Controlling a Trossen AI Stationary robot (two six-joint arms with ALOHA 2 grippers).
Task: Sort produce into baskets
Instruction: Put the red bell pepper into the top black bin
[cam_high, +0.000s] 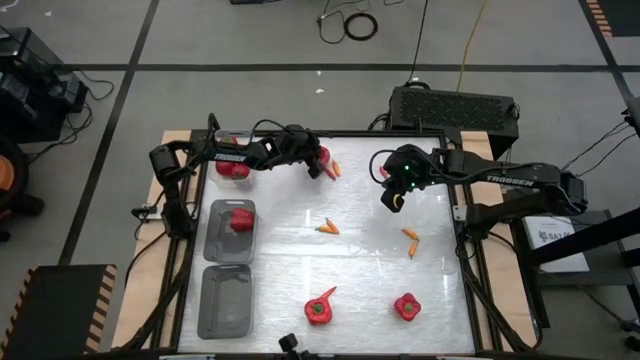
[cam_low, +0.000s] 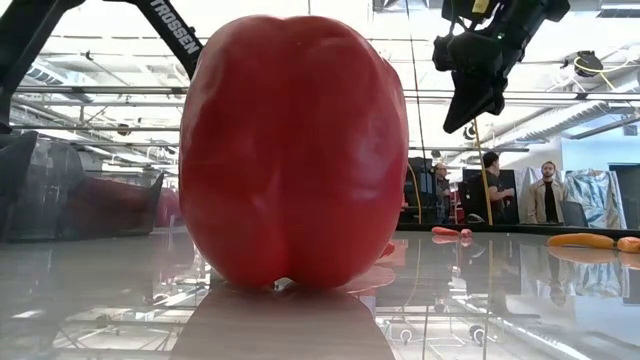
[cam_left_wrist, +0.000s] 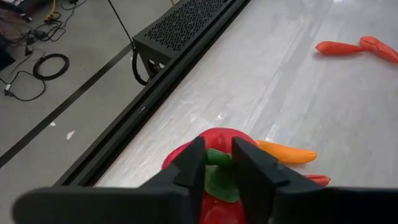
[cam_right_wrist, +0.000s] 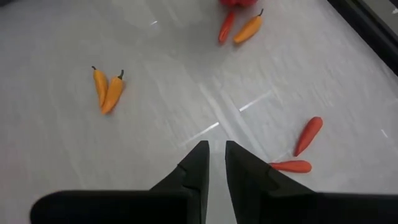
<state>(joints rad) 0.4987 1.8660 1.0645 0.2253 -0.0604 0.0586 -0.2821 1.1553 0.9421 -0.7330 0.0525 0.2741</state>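
Note:
A red pepper (cam_left_wrist: 217, 140) with a green stem lies near the table's far edge, with an orange chili (cam_left_wrist: 287, 152) and a red chili (cam_left_wrist: 316, 180) right beside it. My left gripper (cam_left_wrist: 217, 149) reaches over it at a slant from the left and is shut on its stem. My right gripper (cam_high: 393, 200) hangs above the table's far right part, shut, with nothing between its fingers (cam_right_wrist: 216, 149). One clear basket and two grey ones line the left side: the far one (cam_high: 218, 180) and the middle one (cam_high: 215, 240) hold red produce, and the near one (cam_high: 225, 305) shows none. My left gripper pinches the pepper's green stem (cam_left_wrist: 217, 158) between its two fingers, one finger (cam_left_wrist: 191, 163) on each side. The fingers slant down from the table's left. The pepper rests on the table, stem up.
Two red peppers (cam_high: 320, 310) (cam_high: 407, 306) stand near the front edge; the first fills the low view. Orange chilies lie mid-table (cam_high: 327, 228) (cam_high: 410, 238), and two red ones (cam_right_wrist: 303, 149) lie below my right gripper. A black box (cam_high: 455, 105) sits behind the far edge.

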